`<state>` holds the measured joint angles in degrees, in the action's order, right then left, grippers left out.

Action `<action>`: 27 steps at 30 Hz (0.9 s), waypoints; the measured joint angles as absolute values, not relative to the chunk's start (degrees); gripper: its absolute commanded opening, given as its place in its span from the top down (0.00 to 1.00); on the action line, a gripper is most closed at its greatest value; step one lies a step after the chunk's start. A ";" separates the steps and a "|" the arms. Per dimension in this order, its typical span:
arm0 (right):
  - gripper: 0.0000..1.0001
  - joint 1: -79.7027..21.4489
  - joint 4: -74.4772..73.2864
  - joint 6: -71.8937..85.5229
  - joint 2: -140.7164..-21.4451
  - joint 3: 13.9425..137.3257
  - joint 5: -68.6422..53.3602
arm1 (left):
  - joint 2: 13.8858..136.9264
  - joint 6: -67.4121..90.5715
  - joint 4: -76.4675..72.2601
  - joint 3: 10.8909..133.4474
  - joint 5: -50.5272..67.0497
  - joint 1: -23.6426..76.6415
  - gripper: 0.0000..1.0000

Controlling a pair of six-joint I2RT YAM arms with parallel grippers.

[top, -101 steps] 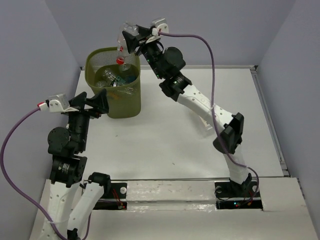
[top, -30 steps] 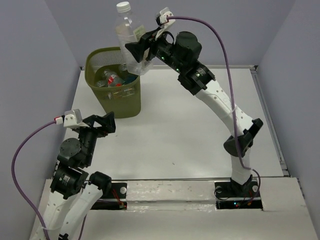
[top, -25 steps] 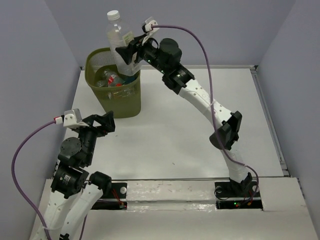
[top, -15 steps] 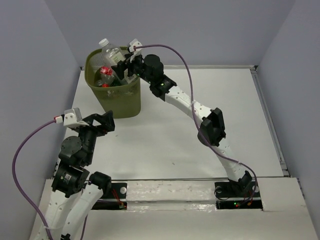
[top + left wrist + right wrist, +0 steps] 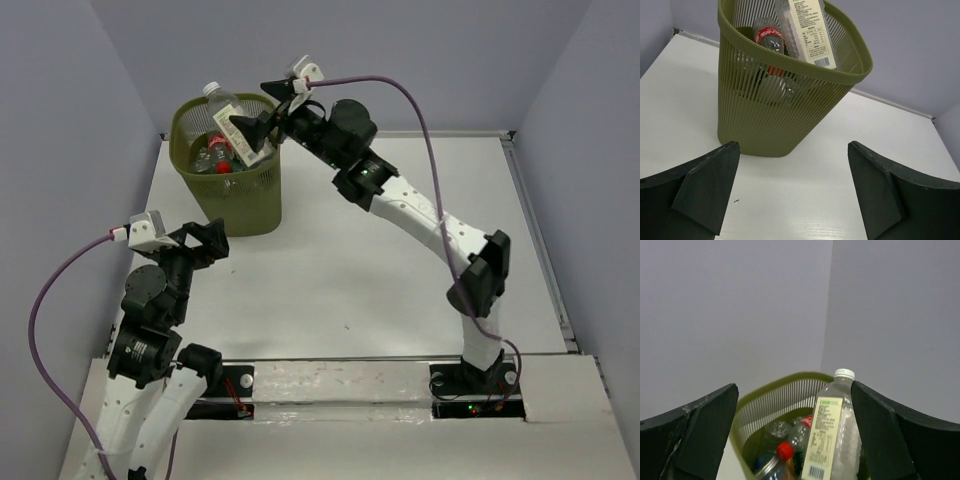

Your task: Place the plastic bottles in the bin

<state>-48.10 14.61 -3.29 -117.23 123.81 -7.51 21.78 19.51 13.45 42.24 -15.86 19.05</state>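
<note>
The olive-green mesh bin stands at the table's far left, with several plastic bottles inside. A large clear bottle with a white cap and a pale label leans upright in it, neck above the rim. My right gripper hovers open just above the bin's right rim, and nothing is between its fingers. From the right wrist, that bottle stands by the right finger, above a red-capped bottle and the bin. My left gripper is open and empty, low in front of the bin.
White tabletop is enclosed by grey walls, with a raised edge along the right side. Purple cables loop from both wrists. The right arm stretches diagonally across the table's middle.
My right gripper brought the large bottle down into the bin, opened and let it go, then drew back a little. The left arm has moved lower.
</note>
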 measured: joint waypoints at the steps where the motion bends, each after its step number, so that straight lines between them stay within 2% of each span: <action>1: 0.05 -48.10 15.79 -3.03 -112.49 118.26 -7.22 | 21.93 19.49 13.39 42.24 -15.68 18.76 0.01; 2: 0.10 -48.10 17.58 -2.74 -108.62 112.77 -6.76 | 22.11 19.49 13.28 42.24 -15.51 18.39 0.01; 4: 0.43 -48.10 20.01 -2.28 -99.81 102.15 -5.48 | 22.31 19.51 13.10 42.24 -15.31 17.91 0.01; 5: 0.82 -48.10 21.37 -2.17 -96.47 98.02 -4.67 | 22.35 19.53 13.06 42.24 -15.09 17.72 0.01; 6: 0.96 -48.10 23.40 -0.62 -90.08 89.08 -2.85 | 22.35 19.57 13.08 42.24 -14.92 17.52 0.01; 7: 1.00 -48.10 24.16 -0.64 -86.70 84.79 -1.85 | 22.35 19.62 12.95 42.24 -14.72 17.50 0.01; 11: 1.00 -48.10 27.33 4.21 -68.77 61.82 6.57 | 22.11 20.03 12.14 42.24 -12.38 17.50 0.01; 13: 0.84 -48.10 27.57 6.55 -61.52 52.73 11.77 | 21.41 20.14 11.57 42.24 -10.83 17.50 0.01; 14: 0.70 -48.10 27.33 8.01 -56.45 47.13 14.83 | 20.73 20.40 11.05 42.24 -9.89 17.50 0.01; 15: 0.32 -48.10 26.92 8.95 -53.39 43.88 16.80 | 20.16 20.62 10.48 42.24 -9.17 17.50 0.01; 16: 0.10 -48.10 25.34 10.26 -48.21 39.24 20.14 | 19.62 20.99 9.82 42.26 -8.49 17.50 0.01; 17: 0.00 -48.10 24.34 11.27 -45.01 36.93 22.02 | 19.18 21.23 9.30 42.37 -7.92 17.50 0.01; 23: 0.00 -48.10 14.44 15.51 -24.77 27.73 33.89 | 17.47 23.70 7.53 42.81 -5.96 17.50 0.01; 27: 0.00 -48.10 9.58 18.17 -17.82 24.47 37.54 | 17.50 24.84 8.49 42.76 -6.00 17.50 0.01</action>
